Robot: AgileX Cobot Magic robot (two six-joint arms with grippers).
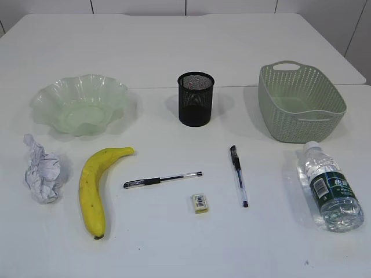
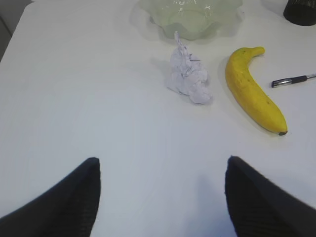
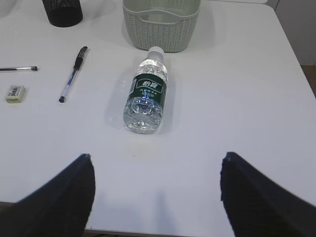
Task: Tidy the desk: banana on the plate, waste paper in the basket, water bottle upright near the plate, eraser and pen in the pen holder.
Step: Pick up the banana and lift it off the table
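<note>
Grippers: left gripper (image 2: 160, 197) and right gripper (image 3: 155, 195) both spread, holding nothing.
Banana (image 1: 97, 189): lay near table's (image 1: 174, 243) front-left, between paper ball (image 1: 42, 169) and pen (image 1: 162, 179).
Bottle (image 1: 329, 188): on its side, front-right, green label unreadable.
Way: unobstructed.

In the left wrist view, the plate (image 2: 190, 17) is cut off by the top edge, the pen holder (image 2: 301, 12) shows only as a dark corner at top right, and one pen (image 2: 294, 80) runs off the right edge. In the right wrist view, the other views' second pen (image 3: 19, 69) is cropped at the left edge, and the eraser (image 3: 15, 93) label is too small to read. Both pincers show only dark fingertips, cut off by the bottom edges.
</note>
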